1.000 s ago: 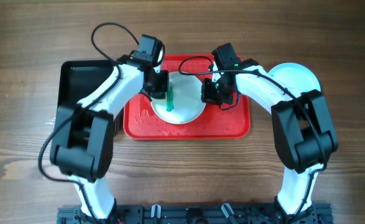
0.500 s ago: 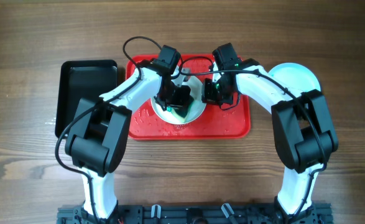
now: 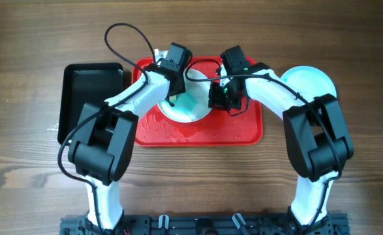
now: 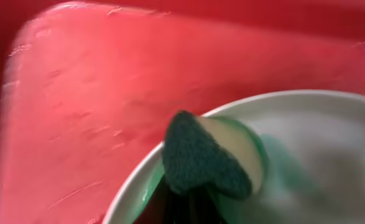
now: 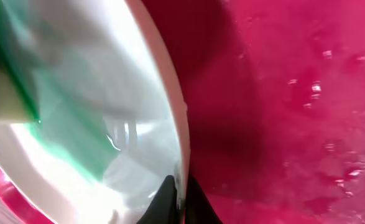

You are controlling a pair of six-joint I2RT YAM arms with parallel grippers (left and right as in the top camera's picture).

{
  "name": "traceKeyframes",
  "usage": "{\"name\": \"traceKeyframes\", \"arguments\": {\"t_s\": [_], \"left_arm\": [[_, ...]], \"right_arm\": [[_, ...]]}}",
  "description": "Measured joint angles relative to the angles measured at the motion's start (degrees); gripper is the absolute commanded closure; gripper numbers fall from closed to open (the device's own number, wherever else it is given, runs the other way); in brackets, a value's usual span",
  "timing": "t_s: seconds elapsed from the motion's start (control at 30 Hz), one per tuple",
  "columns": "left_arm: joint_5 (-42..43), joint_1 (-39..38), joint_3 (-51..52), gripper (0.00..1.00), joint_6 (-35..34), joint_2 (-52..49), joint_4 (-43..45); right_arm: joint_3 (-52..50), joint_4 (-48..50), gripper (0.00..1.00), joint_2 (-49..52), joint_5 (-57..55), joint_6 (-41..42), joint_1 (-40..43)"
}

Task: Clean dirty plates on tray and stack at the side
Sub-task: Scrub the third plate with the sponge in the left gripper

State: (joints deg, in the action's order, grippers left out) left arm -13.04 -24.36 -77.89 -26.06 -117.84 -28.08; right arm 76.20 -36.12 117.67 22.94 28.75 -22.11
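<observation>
From overhead, I see my left gripper [image 3: 176,98] and right gripper [image 3: 218,98] facing each other across one plate [image 3: 191,111], which lies between them on the red tray [image 3: 237,130]. A second plate [image 3: 312,81] rests on the table [image 3: 361,39], well off to the outer side of the right gripper. A black tray [image 3: 90,98] lies off to the outer side of the left one.

On the left wrist camera, my fingers [image 4: 188,208] are clenched on a sponge [image 4: 204,155], dark green face up and yellow body behind. It lies over the plate's rim just ahead of them, with tray floor beyond.

On the right wrist camera, my fingers [image 5: 163,199] pinch the plate's rim. The plate, streaked with a green smear [image 5: 64,143], spreads to their left. Wet tray floor lies to their right.
</observation>
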Motion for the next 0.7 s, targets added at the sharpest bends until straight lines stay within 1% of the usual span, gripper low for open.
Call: {"name": "traceKeyframes", "arguments": {"t_s": [0.07,0.1,0.17,0.2,0.23,0.27,0.37,0.47,0.53,0.6,0.7], "left_arm": [[8.8,0.9,0.2,0.96,1.7,-0.2,4.7],[17.2,1.6,0.2,0.96,3.8,-0.7,7.6],[25.4,1.6,0.2,0.96,5.9,-1.2,7.6],[29.7,1.7,0.2,0.96,7.0,-1.3,5.5],[31.1,1.7,0.1,0.96,7.6,-1.3,4.3],[33.6,1.7,-0.1,0.96,9.6,-1.2,0.5],[39.8,1.9,-0.6,0.96,18.1,-1.2,-9.0],[40.6,2.0,-0.9,0.96,24.5,-1.2,-15.6],[38.1,2.3,-1.0,0.96,24.7,-1.0,-17.5],[32.1,2.1,-1.1,0.96,21.8,-0.3,-18.2],[18.7,1.5,-1.2,0.96,13.2,1.0,-17.7]], "right_arm": [[0.0,-0.1,0.96,0.0,-0.1,0.2,0.6],[0.0,-0.3,0.96,0.0,-0.1,0.2,0.6],[0.0,-0.6,0.96,0.0,-0.2,0.1,0.6],[0.0,-0.7,0.96,0.0,-0.2,-0.1,0.6],[0.0,-0.9,0.95,0.0,-0.3,-0.2,0.6],[0.0,-1.3,0.96,0.0,-0.3,-0.6,0.6],[-0.1,-1.4,0.96,0.0,-0.3,-1.5,0.4],[-0.1,-1.5,0.96,0.0,-0.2,-1.8,0.1],[-0.1,-1.4,0.96,0.0,0.4,-1.8,-0.3],[-0.1,-0.7,0.96,0.1,0.9,-1.8,-1.0],[-0.1,-0.4,0.96,0.2,1.1,-1.8,-1.0]]}}
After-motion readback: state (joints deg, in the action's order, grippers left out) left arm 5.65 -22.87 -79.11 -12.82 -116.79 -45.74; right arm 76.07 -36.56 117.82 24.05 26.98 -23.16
